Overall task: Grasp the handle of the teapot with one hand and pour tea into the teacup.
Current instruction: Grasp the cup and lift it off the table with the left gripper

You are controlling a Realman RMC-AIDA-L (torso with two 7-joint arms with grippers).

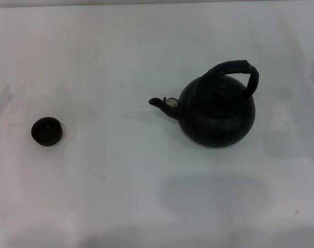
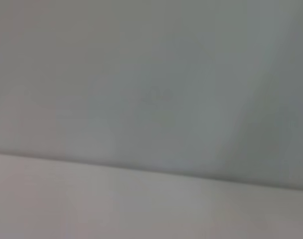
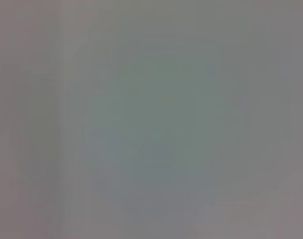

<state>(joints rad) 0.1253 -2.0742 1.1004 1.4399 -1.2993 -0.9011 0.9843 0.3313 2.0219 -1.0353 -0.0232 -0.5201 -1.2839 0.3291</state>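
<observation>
Two risks stand out: teapot [image 1: 217, 111] on the worktop's [image 1: 121, 196] right sits well apart from the tiny teacup [image 1: 46, 131] at left, inviting spills; neither gripper shows, so fingers unseen.

Neither arm shows anywhere in the head view: no left arm, wrist or gripper comes into it from the left side, and no right arm, wrist or gripper from the right. The left wrist view carries no part of the left gripper either, no finger, pad or knuckle along any edge, only a plain pale expanse ahead of the wrist. The right wrist view is the same, with nothing of the right gripper's own fingers in it and nothing of the other arm farther off. So the pose of both arms, the tilt of both wrists and the set of both pairs of fingers cannot be read here.
</observation>
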